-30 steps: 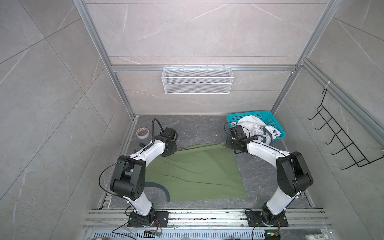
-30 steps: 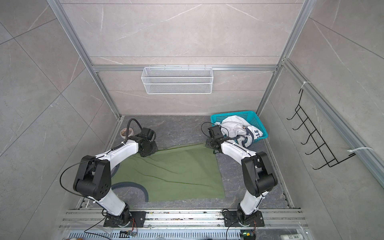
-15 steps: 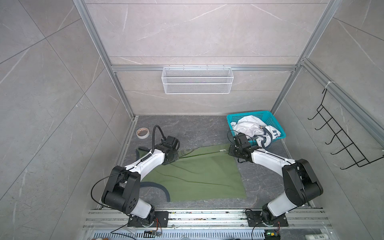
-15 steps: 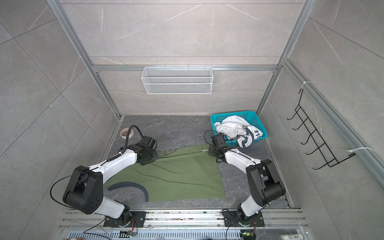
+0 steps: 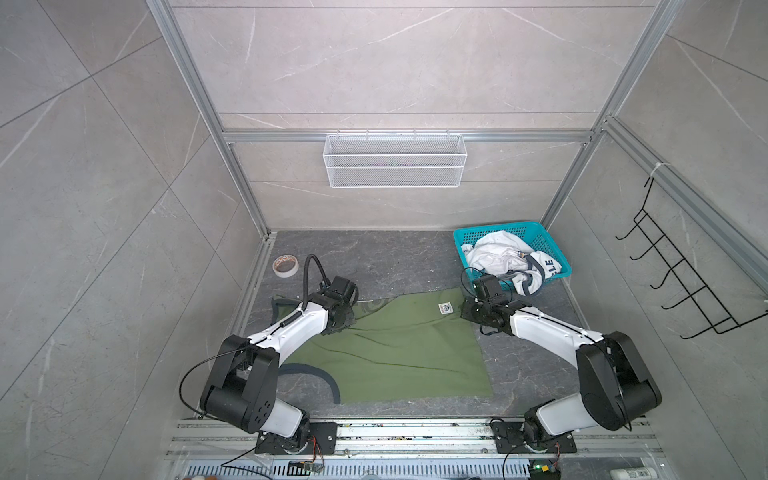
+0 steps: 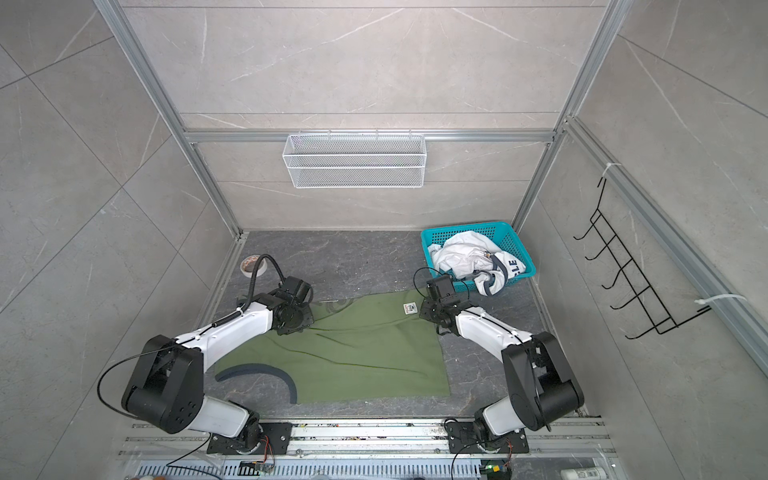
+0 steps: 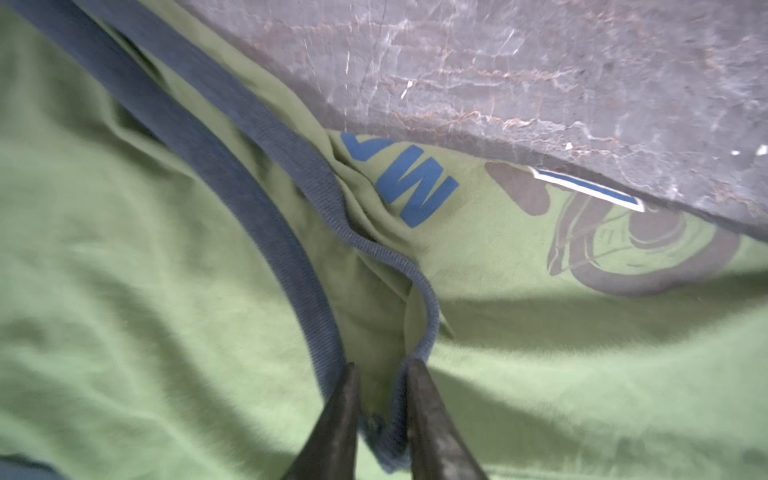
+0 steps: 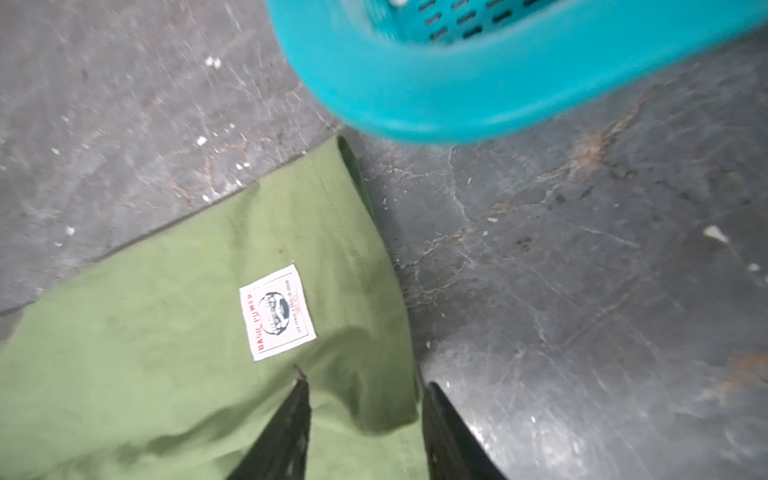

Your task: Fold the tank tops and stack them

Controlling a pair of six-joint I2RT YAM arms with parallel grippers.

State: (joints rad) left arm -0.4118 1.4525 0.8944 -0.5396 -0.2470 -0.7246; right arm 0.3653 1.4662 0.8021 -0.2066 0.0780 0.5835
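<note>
The olive green tank top [image 5: 399, 349] [image 6: 365, 349] lies spread on the dark table, with its grey trim [image 5: 316, 372] curving at the near left. My left gripper [image 7: 380, 365] sits low at its far-left edge [image 5: 347, 326]. It is open a little, with a fold of grey trim [image 7: 419, 291] lying between the fingers. My right gripper [image 8: 365, 380] is at the far-right corner [image 5: 467, 309], open over the cloth beside a white label [image 8: 276, 311]. The white tank top [image 5: 494, 257] [image 6: 461, 253] is bunched in the teal basket [image 5: 498, 230].
The teal basket [image 6: 465, 228] [image 8: 457, 95] stands just beyond my right gripper. A tape roll [image 5: 285, 265] lies at the far left. A white wire shelf [image 5: 395, 160] hangs on the back wall, and black hooks [image 5: 681, 282] on the right wall.
Both grippers have gone from shut to open. The green top's far edge, held up slightly before, now lies on the table. Both arms have sunk lower.
</note>
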